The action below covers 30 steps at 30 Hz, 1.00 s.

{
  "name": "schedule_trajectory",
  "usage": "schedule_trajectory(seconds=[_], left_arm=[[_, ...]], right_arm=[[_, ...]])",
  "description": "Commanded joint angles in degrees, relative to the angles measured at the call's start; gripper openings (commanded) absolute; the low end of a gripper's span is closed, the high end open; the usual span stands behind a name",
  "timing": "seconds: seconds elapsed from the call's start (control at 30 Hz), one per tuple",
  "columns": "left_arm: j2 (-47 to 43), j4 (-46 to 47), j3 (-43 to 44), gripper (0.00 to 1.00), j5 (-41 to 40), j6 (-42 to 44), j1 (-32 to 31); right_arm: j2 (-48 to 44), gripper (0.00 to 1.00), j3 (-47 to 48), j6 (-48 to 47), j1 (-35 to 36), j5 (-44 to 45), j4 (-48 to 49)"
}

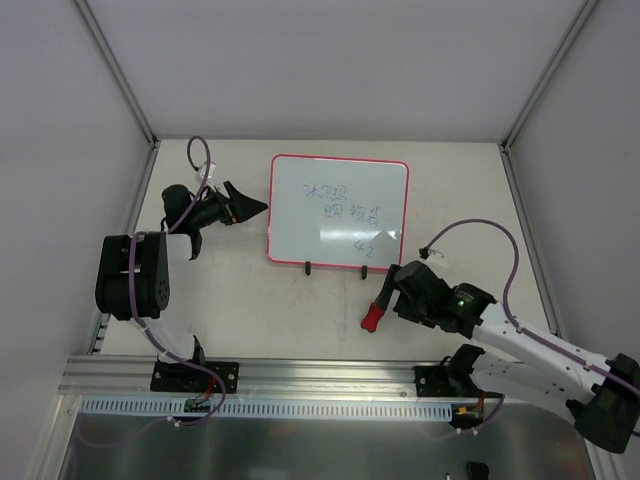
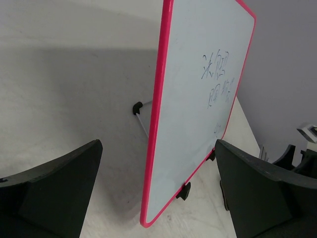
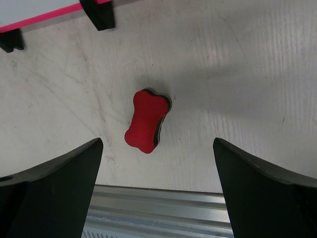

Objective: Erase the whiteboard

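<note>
The whiteboard (image 1: 338, 210) stands propped on the table at the back centre, pink-red frame, two black feet on its near edge, faint handwriting on it. My left gripper (image 1: 248, 197) is open just left of the board. In the left wrist view the board (image 2: 198, 99) rises with its left frame edge between my open left gripper (image 2: 158, 144) jaws, not touched. The red and black bone-shaped eraser (image 1: 374, 317) lies on the table in front of the board. My right gripper (image 1: 392, 295) hovers over it, open. In the right wrist view the eraser (image 3: 147, 121) lies just ahead of the open right gripper (image 3: 157, 143).
An aluminium rail (image 1: 300, 375) runs along the near table edge, also in the right wrist view (image 3: 158, 208). White walls enclose the table on three sides. The board's feet (image 3: 101, 15) and frame (image 3: 44, 17) show at the top of the right wrist view.
</note>
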Motion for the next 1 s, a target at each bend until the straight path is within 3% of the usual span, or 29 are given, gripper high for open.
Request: schedule_trajectory(seconds=[0.0,0.2,0.33,0.47,0.77,0.97], left_arm=[[0.4,5.3,3.5,0.99,6.2,0.5,0.0],[3.5,3.6,8.0,0.99,12.8,1.0,-0.1],[5.5,6.4,8.9,0.99,15.4,-0.6,-0.8],[8.1,2.9,11.2,0.99,17.0,0.9,-1.0],[11.8,1.2,12.9,0.99,18.4,3.0,-1.5],[12.9,0.3,14.2,0.98,18.8,3.0,-1.8]], right_arm=[[5.7,0.99,2.7,8.4,2.9,6.4,-0.5],[15.2,0.99,6.6,13.4,7.8,9.7,3.1],[19.5,0.99,9.6,12.6,8.1,11.6,3.2],[22.3,0.98,11.2,11.7,7.9,12.5,3.2],[27.2,0.99,11.8,8.6,5.1,8.2,5.4],[30.2,0.87,11.4,8.6,4.0,4.5,7.6]])
